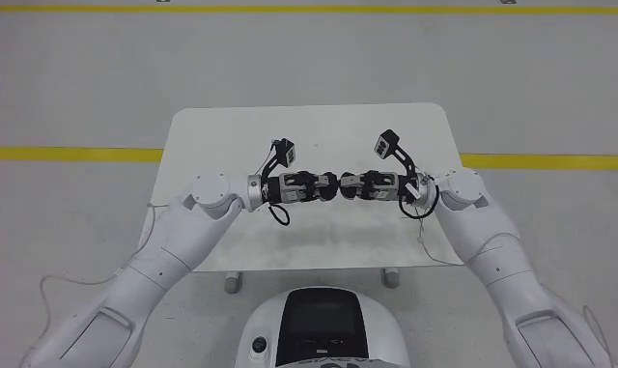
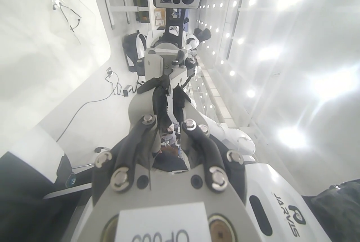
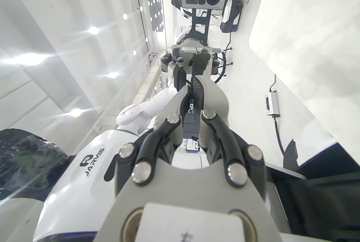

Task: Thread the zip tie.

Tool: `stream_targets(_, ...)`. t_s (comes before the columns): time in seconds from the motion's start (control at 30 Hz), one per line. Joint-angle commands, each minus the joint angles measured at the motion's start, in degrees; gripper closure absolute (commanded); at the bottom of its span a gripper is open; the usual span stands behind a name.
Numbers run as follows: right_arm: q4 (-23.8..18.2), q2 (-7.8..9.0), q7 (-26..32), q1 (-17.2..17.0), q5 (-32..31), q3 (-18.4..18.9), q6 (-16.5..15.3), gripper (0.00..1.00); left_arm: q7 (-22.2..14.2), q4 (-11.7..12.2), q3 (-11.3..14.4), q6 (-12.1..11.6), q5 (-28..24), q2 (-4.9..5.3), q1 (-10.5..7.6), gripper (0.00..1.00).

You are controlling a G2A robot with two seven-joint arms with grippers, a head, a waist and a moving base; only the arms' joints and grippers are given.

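Both sets of jaws tip to tip above tabletop (image 1: 290, 127), left gripper (image 1: 326, 186) clenched on thin zip tie (image 2: 150, 178), right gripper (image 1: 346, 186) pressed together

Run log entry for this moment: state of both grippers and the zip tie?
left gripper: shut, above table centre | right gripper: shut, facing it tip to tip | zip tie: too thin to make out
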Motion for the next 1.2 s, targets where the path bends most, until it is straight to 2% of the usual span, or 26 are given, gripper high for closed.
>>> stream_targets(0.0,0.0,0.01,-0.1,0.0,0.1,0.0,0.0,1.00,0.0,0.0,0.0,0.1,0.1,-0.02,0.01,0.93)
stream_targets(0.1,0.1,0.03,-0.2,0.0,0.2,-0.1,0.0,1.00,-0.2,0.0,0.0,0.2,0.2,-0.06,0.00,1.00)
stream_targets(0.3,0.3,0.09,0.1,0.2,0.2,-0.3,0.1,1.00,-0.6,0.1,0.0,0.3,0.3,-0.15,-0.01,1.00)
stream_targets(0.37,0.4,0.11,-0.5,0.0,1.0,0.0,-0.3,0.52,-0.8,0.3,-0.1,0.2,0.2,-0.17,-0.05,1.00)
stream_targets(0.4,0.4,0.16,-0.5,0.0,1.1,0.2,-0.3,0.00,-0.9,0.5,-0.2,0.1,0.0,-0.18,-0.08,1.00)
stream_targets(0.7,-0.5,0.82,-1.9,-1.1,1.2,2.3,-0.8,0.00,-1.8,1.3,-1.7,-0.5,-0.6,0.07,-0.12,1.00)
stream_targets(0.83,-0.9,0.86,-1.5,-1.3,1.4,2.3,-1.1,0.00,-1.6,1.5,-2.9,-1.7,-0.3,0.29,-0.24,1.00)
stream_targets(1.17,-0.9,0.86,-1.5,-1.3,1.4,2.3,-1.1,0.00,-1.4,1.4,-3.0,-1.8,-0.1,0.32,-0.26,1.00)
